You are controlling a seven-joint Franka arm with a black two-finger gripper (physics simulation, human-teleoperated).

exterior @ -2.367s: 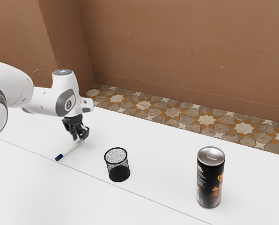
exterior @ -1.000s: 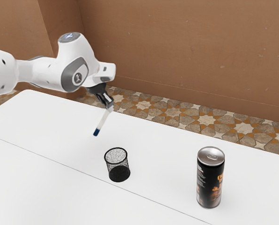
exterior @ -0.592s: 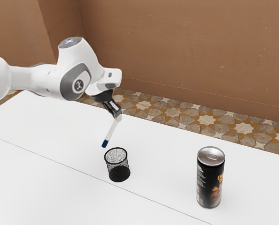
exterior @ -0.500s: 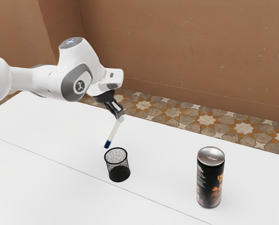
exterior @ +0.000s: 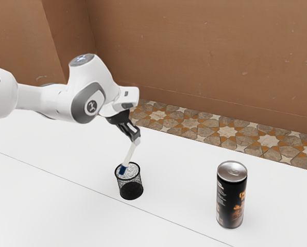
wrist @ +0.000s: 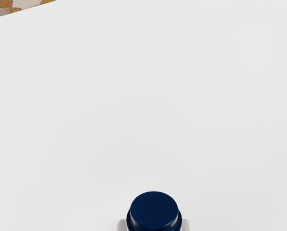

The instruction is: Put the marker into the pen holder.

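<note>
Our black two-finger claw (exterior: 136, 139) above the round black mesh pen holder (exterior: 131, 188), clenched on a tilted white-and-blue marker (exterior: 128, 156), blue end at the holder's mouth

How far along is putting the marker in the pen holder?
The pickup looks done: the gripper holds the marker tilted, clear of the table. Insertion is in hand, the blue end appearing at the pen holder's mouth. Left: lowering it, letting go and, probably, backing away.
</note>
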